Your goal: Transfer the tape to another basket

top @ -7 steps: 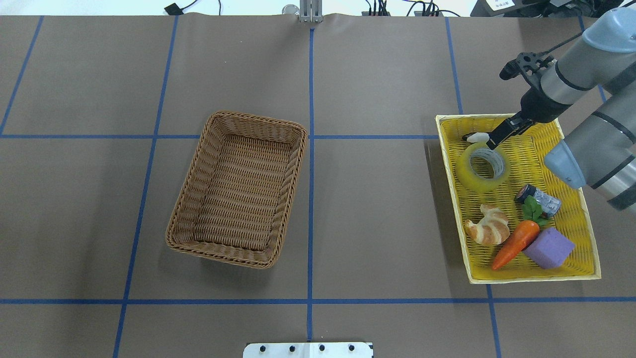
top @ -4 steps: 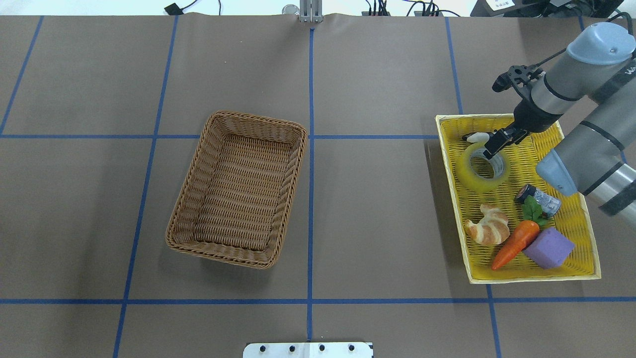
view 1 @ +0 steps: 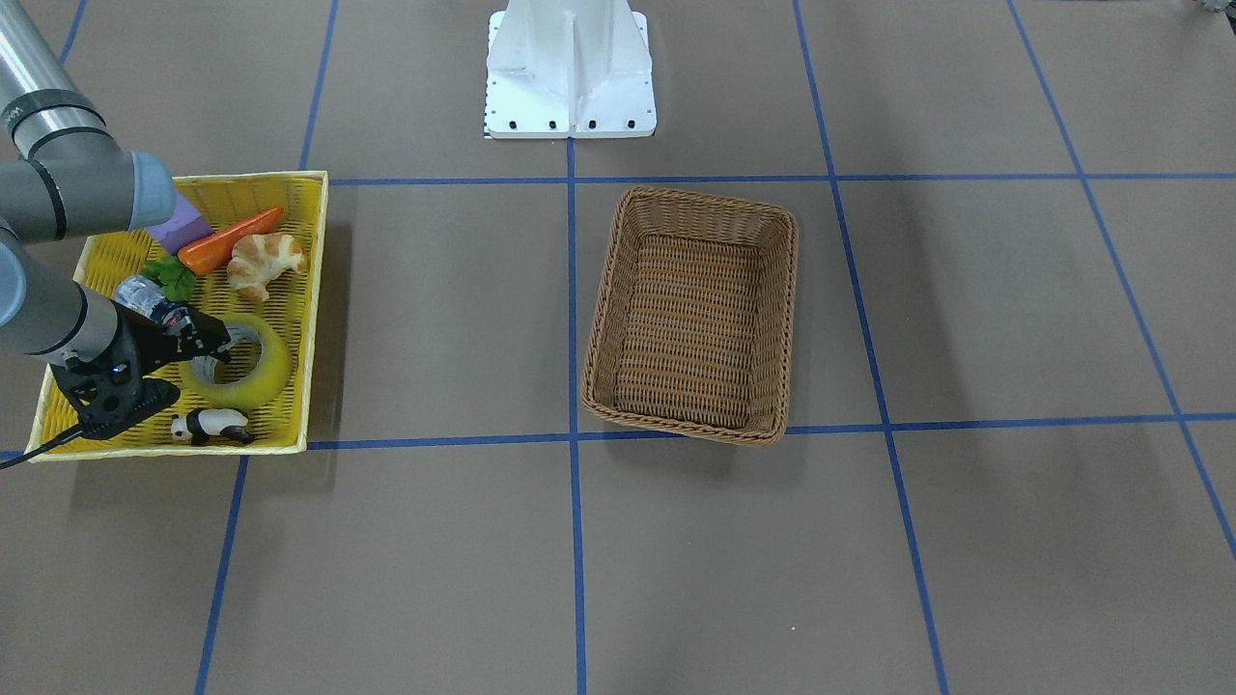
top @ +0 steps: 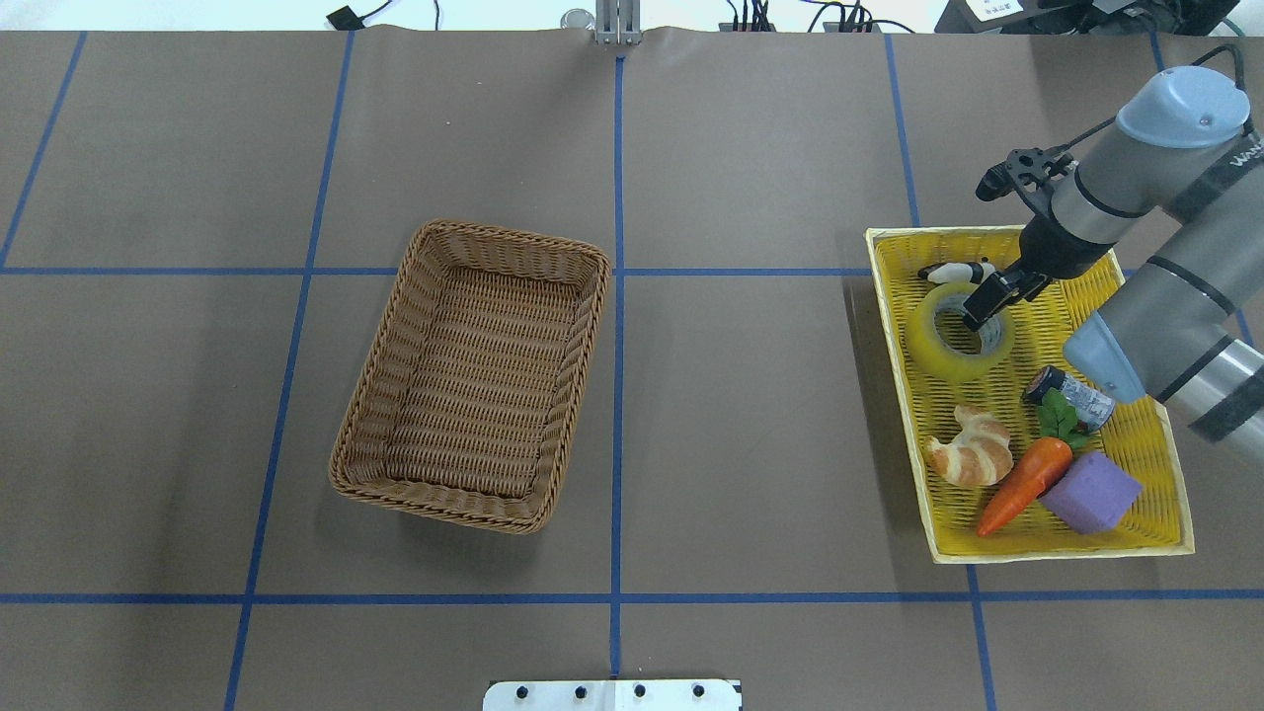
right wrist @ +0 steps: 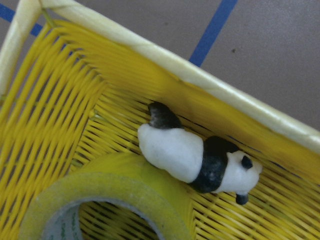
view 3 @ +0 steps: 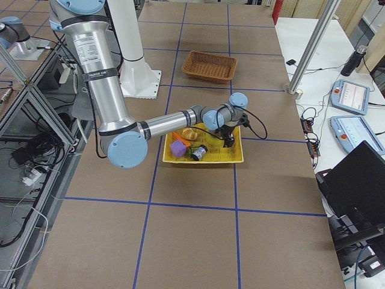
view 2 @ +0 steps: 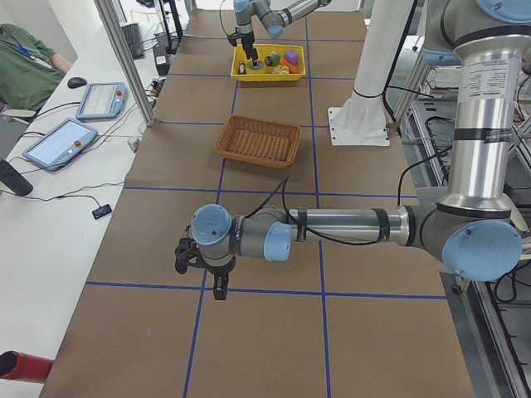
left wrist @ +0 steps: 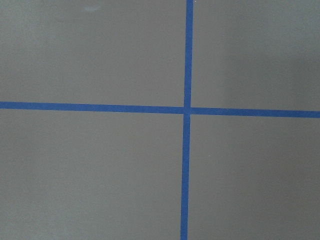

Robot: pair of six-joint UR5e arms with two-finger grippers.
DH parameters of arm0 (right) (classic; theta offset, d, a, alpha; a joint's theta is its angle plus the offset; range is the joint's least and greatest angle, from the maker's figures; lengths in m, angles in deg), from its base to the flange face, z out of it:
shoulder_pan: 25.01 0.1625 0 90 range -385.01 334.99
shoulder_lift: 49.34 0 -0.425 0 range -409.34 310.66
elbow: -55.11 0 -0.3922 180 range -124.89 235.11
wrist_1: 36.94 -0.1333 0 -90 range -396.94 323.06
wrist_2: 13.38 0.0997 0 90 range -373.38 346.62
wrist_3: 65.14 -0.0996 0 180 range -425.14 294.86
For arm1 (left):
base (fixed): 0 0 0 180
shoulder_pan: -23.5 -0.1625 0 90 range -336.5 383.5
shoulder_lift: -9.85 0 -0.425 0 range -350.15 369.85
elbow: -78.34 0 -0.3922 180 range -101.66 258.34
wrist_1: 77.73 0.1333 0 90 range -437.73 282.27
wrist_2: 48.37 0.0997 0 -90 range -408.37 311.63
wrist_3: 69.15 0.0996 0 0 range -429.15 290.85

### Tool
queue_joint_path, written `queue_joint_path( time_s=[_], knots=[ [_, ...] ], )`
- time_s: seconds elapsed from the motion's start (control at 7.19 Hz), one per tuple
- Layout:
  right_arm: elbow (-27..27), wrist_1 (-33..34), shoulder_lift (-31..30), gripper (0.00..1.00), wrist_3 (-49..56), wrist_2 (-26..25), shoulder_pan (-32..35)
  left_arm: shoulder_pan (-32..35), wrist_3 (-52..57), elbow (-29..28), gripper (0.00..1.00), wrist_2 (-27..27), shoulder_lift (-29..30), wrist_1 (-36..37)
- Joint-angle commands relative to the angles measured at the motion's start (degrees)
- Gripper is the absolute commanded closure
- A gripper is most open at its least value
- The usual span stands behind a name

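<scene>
left end effector [view 2: 219, 292] over blue line [view 2: 332, 293] | basket [view 2: 253, 159] mid-table | yellow tray [view 2: 270, 78] far end

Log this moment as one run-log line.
tape: lying in yellow tray, beside panda | right gripper: at tape's core, grasp unclear | basket: empty | left gripper: over table

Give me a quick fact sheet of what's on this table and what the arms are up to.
Tape: lies flat in the yellow tray, next to a toy panda
Brown basket: empty, mid-table, apart from the tray
Right gripper: tips at the tape's hole; grip unclear
Left gripper: hovers over the table, far from both
Also in tray: croissant, carrot, purple block, small silver cylinder
</scene>
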Motion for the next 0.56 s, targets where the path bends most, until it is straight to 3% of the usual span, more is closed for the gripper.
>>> queue_joint_path(
  time_s=[0.0, 0.14, 0.28, 0.42],
  knots=[
    [0.09, -0.07, -0.28, 0.58, 0.09, -2.35, -0.87, 0.0, 0.0, -0.08, 0.02, 0.0, -0.08, -0.01],
    [0.09, -0.16, -0.28, 0.91, 0.09, -2.81, -1.31, 0.0, 0.0, -0.16, 0.02, 0.0, -0.08, -0.1],
    [0.7, -0.07, 0.07, 1.0, 0.0, -2.81, -1.32, 0.0, 0.0, -0.25, 0.02, 0.0, -0.08, -0.1],
    [1.92, -0.07, -0.1, 1.0, 0.0, -2.21, -0.97, 0.0, 0.09, -0.25, 0.02, 0.0, -0.08, -0.1]
  ],
)
